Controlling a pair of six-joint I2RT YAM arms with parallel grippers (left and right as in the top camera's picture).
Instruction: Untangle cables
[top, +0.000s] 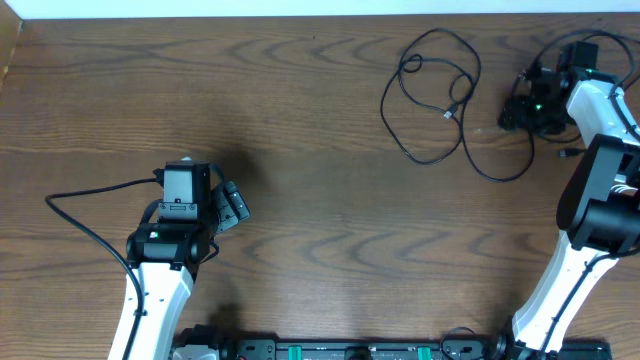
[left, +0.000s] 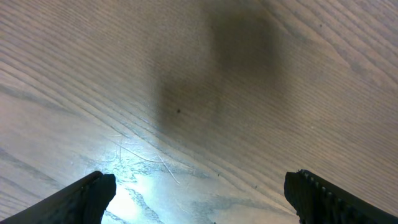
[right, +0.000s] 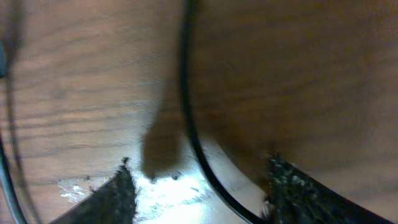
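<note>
The overhead view places the black cables (top: 384, 108) on the table (top: 300, 120) at about 1 o'clock, lying in loose overlapping loops; a small plug end (top: 450, 113) sits inside the loops; one long loop sags toward 3 o'clock and reaches under the right gripper (top: 524, 106), which is at the tangle's 3 o'clock edge. From up here the heap is about as broad as it is tall, with no single long axis, and how far apart the right fingers stand cannot be made out.

The right wrist view supplies that: the right gripper (right: 199, 196) has its jaws spread, and a single black strand (right: 185, 112) lies on the wood between them, pinched by neither; the strand's long axis runs from 12 o'clock down the frame, then bends toward 5 o'clock, passing close to the right-hand finger (right: 298, 193); a second dark strand (right: 5, 155) shows blurred at 9 o'clock.

The left gripper (top: 240, 207) sits at about 8 o'clock on the table, well apart from the cables; its own camera shows the left gripper (left: 199, 193) spread wide over bare wood, with nothing between the fingers (left: 87, 199).
</note>
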